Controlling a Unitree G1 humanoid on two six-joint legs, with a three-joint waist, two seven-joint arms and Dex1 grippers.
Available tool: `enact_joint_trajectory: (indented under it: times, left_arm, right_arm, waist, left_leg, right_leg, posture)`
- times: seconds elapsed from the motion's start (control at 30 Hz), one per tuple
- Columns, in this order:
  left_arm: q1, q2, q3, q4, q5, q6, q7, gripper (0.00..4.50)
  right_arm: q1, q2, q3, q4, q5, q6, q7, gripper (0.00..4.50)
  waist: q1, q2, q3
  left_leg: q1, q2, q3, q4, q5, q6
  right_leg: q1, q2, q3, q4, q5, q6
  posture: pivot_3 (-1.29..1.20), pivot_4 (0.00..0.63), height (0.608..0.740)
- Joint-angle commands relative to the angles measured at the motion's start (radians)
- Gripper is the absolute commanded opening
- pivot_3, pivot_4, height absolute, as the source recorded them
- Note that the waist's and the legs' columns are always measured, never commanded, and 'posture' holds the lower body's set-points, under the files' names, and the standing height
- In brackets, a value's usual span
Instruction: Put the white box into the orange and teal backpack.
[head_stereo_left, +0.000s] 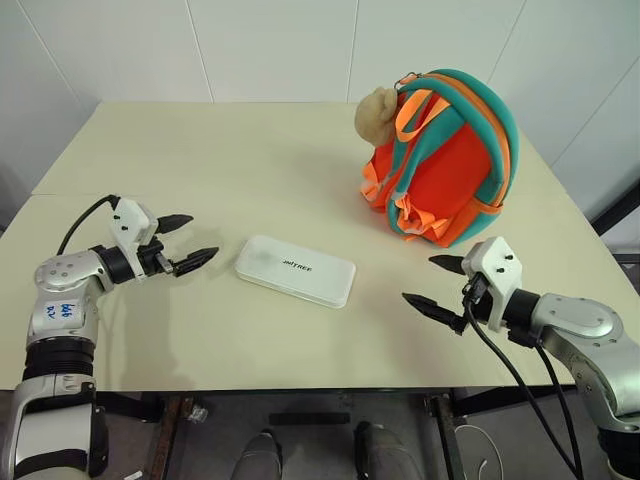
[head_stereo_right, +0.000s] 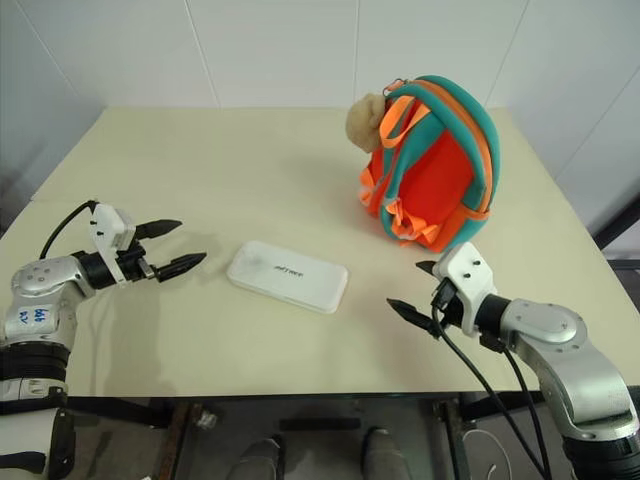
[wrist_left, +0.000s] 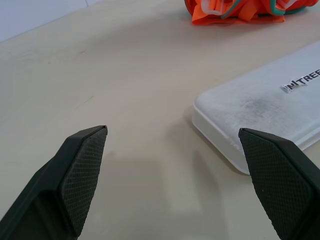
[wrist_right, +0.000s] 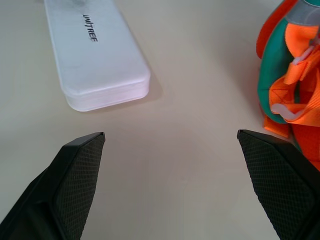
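The white box (head_stereo_left: 295, 270) lies flat on the cream table (head_stereo_left: 200, 160), a little back from its front edge, dark lettering facing up. Behind it to the right stands the orange and teal backpack (head_stereo_left: 445, 165), upright, straps toward me, with a beige plush (head_stereo_left: 378, 115) at its top left. My left gripper (head_stereo_left: 185, 242) hovers open a short way left of the box, pointing at its end, nothing between the fingers. My right gripper (head_stereo_left: 435, 285) is open too, right of the box and in front of the backpack. The left wrist view shows the box's corner (wrist_left: 260, 105); the right wrist view shows the box (wrist_right: 95, 55) and the backpack (wrist_right: 290, 85).
A white wall rises behind the table. The table's front edge (head_stereo_left: 300, 385) runs nearer to me than both grippers. Bare tabletop stretches left of and behind the box.
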Motion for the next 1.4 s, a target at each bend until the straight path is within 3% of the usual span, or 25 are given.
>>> enact_joint_trajectory:
  times: [0.03,0.53,0.57,0.7,1.0,1.03,1.1,1.4]
  left_arm:
    - [-0.037,0.010,0.008,0.007,-0.001,-0.033,-0.001,4.50]
    - [-0.130,-0.006,-0.029,0.131,0.032,-0.073,-0.017,4.50]
    - [-0.140,-0.010,-0.034,0.148,0.055,-0.085,0.020,4.50]
    - [-0.169,-0.014,-0.057,0.194,0.093,-0.102,0.047,3.63]
    - [-0.259,-0.050,-0.110,0.326,0.156,-0.117,0.066,0.84]
    - [-0.260,-0.051,-0.117,0.337,0.166,-0.109,0.071,0.51]
    - [-0.264,-0.052,-0.130,0.359,0.187,-0.095,0.087,0.03]
    - [-0.291,-0.097,-0.149,0.434,0.203,-0.094,0.073,0.03]
  right_arm:
    - [-0.017,-0.001,-0.030,-0.032,0.014,0.000,-0.017,4.48]
    - [-0.056,0.040,0.022,-0.046,0.000,0.032,-0.089,4.48]
    - [-0.063,0.039,0.040,-0.029,-0.020,0.023,-0.090,4.30]
    - [-0.086,0.033,0.101,0.008,-0.075,0.032,-0.103,3.27]
    - [-0.126,0.087,0.190,0.088,-0.164,0.036,-0.157,0.17]
    - [-0.142,0.102,0.212,0.110,-0.182,0.036,-0.167,0.00]
    - [-0.167,0.125,0.242,0.145,-0.211,0.039,-0.183,0.00]
    - [-0.239,0.203,0.310,0.219,-0.283,0.093,-0.217,0.00]
  waist:
    - [0.000,0.000,0.000]
    - [-0.002,0.000,0.000]
    - [-0.003,0.000,0.000]
    - [0.000,0.000,0.000]
    - [0.002,0.000,0.000]
    - [0.001,0.000,0.000]
    - [-0.005,0.000,0.000]
    - [0.003,0.000,0.000]
  left_leg:
    - [0.000,0.000,0.000,0.000,0.000,0.000]
    - [0.000,0.000,0.000,0.000,0.000,0.000]
    - [0.000,0.000,0.000,0.000,0.000,0.000]
    - [0.000,0.000,0.000,0.001,0.000,0.000]
    - [-0.001,0.000,0.000,0.000,0.000,0.000]
    - [-0.001,0.000,0.000,0.000,0.000,0.000]
    - [0.000,0.000,0.000,0.000,0.000,0.000]
    - [-0.001,0.000,-0.001,0.000,0.000,0.000]
  right_leg:
    - [0.000,0.000,0.000,0.000,0.000,0.000]
    - [0.000,0.000,0.000,0.000,0.000,0.000]
    - [0.000,0.000,0.000,0.000,0.000,0.000]
    - [0.000,0.000,0.000,0.000,0.001,0.002]
    - [0.000,0.000,0.000,0.000,0.002,0.005]
    - [0.000,0.000,0.000,0.000,0.002,0.005]
    - [0.000,0.000,0.000,0.000,0.003,0.005]
    - [-0.001,0.001,0.000,0.001,0.003,0.005]
  posture:
    - [0.00,0.150,0.740]
    - [0.00,0.150,0.740]
    - [0.00,0.150,0.740]
    - [0.00,0.150,0.740]
    - [0.00,0.150,0.740]
    - [0.00,0.150,0.740]
    - [0.00,0.150,0.740]
    - [0.00,0.150,0.740]
